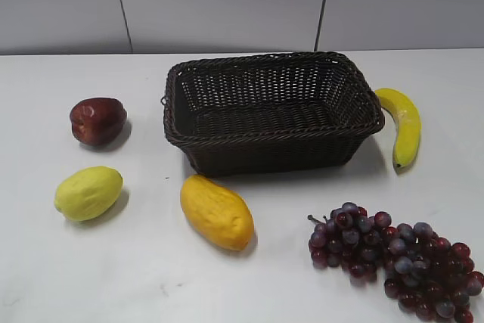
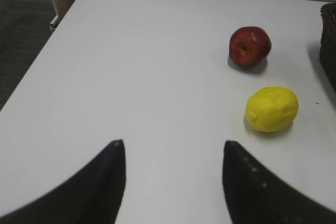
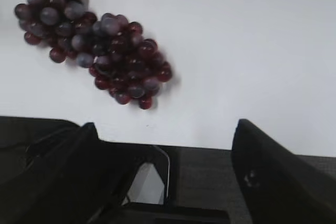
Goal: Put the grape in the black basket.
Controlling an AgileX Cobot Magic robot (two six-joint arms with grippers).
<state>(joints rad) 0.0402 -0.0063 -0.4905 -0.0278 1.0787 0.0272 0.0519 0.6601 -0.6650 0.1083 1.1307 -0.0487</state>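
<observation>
Grape bunch lies lower right of the exterior frame, nearest the lens, flat on the white counter, stem end pointing left. Dark purple-red berries, some bluish-grey. Not in contact with anything else. Right wrist view shows the same bunch at upper left, running diagonally, close to the counter's edge.

Black basket sits upper centre, well apart from the bunch, open side up, nothing visible inside.

Orange-yellow mango rests just below the basket's lower left corner, near it but apart. Banana lies right of the basket, its upper end close against the rim; contact uncertain. Dark red apple at left, yellow-green lemon-like fruit below it.

Left fingers spread wide apart, holding nothing, bottom of the left wrist frame above bare counter; apple and yellow fruit at right.

Right fingers spread wide apart, holding nothing, bottom of the frame, out past the counter edge and short of the bunch.
</observation>
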